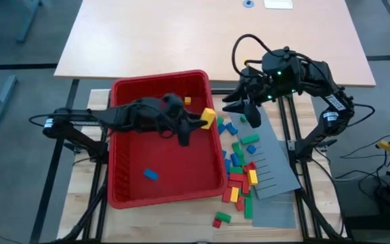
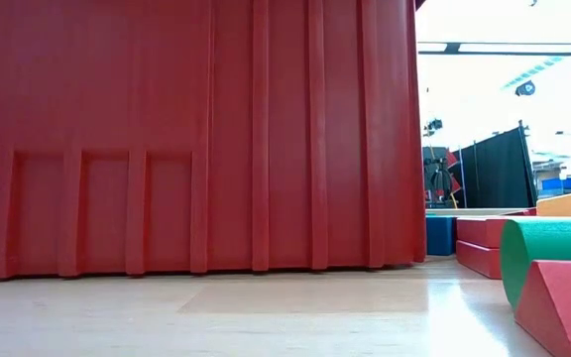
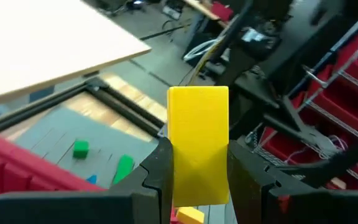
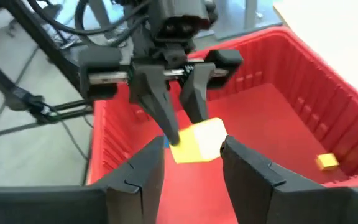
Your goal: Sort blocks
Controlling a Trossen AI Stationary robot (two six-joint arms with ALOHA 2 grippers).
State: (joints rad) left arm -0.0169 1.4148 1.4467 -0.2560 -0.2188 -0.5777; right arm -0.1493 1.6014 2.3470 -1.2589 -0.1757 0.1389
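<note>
Your left gripper (image 1: 207, 120) is clenched on a yellow block (image 1: 208, 117) at the red bin's (image 1: 124, 200) right rim — hold it level; the right gripper (image 4: 188, 163) waits spread nearby.

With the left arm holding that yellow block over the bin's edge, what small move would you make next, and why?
Probably hold the yellow block out for the right gripper to take before releasing. The left gripper is shut on it right at the bin's right rim, where the right gripper can reach it. The right gripper hovers open nearby.
</note>
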